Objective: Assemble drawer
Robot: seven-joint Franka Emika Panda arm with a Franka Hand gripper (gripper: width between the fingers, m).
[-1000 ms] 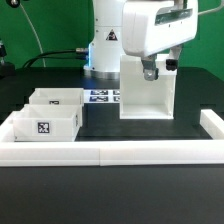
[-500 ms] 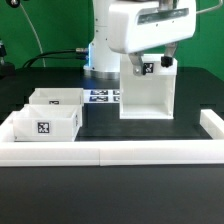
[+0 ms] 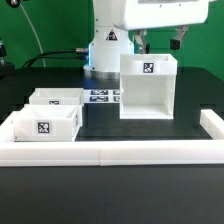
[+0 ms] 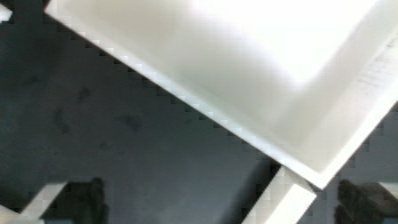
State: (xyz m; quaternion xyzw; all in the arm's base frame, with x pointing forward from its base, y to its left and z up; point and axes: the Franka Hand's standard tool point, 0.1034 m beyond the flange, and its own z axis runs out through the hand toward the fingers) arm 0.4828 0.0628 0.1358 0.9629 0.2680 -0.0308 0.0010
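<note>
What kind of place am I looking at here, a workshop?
Most likely a robotics research lab: a white robot arm stands over a black table edged by a low white wall, and the drawer case and marker board carry printed square tags.

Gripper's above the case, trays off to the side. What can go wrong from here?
1. The open gripper hangs close over the case; a slightly offset descent might strike the top rim and tip the tall, free-standing case.
2. The front tray and rear tray sit close together; picking one might nudge the other.
</note>
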